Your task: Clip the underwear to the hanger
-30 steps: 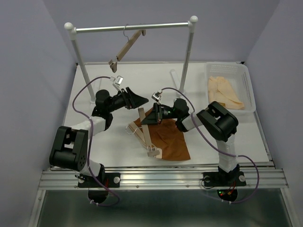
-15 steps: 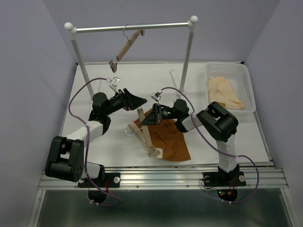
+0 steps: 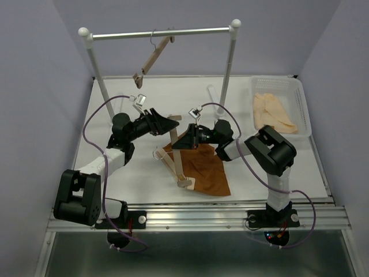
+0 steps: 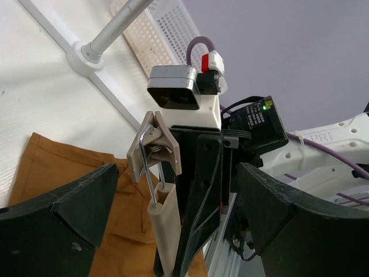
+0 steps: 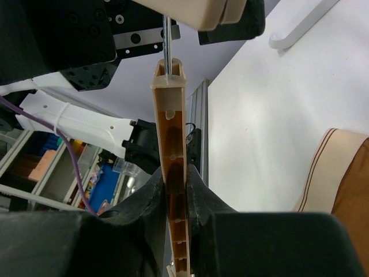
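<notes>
Your right gripper [image 5: 174, 186] pinches the hanger [image 5: 172, 130]; your left gripper [image 4: 179, 199] gapes wide around its clip [image 4: 154, 147]. Close off-centre and the hanger may twist free, missing the underwear [image 3: 206, 171].

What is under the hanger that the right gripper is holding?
The underwear lies spread on the table beneath the lower half of the hanger. The hanger hides a strip of cloth; whether the lower clip bites it cannot be seen.

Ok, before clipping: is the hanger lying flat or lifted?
Tilted: right gripper holds the hanger raised near its middle; the lower end is over the underwear.
</notes>
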Motion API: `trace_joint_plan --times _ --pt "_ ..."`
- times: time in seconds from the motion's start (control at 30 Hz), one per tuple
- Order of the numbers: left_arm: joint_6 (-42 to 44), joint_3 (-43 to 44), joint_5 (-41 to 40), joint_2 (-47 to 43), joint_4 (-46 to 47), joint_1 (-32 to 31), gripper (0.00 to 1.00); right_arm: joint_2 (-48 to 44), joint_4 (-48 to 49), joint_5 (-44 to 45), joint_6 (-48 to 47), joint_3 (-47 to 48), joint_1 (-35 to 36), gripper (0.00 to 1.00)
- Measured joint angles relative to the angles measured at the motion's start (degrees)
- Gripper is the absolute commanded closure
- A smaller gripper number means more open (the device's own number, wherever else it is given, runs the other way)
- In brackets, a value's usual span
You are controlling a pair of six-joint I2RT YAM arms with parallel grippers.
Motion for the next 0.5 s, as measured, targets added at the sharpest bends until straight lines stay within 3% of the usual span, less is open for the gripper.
trace_joint_plan --times 0.5 --pt "-1.8 0.0 0.0 1.4 1.0 0.0 0.07 2.3 -0.3 -0.4 2.5 0.3 0.0 0.99"
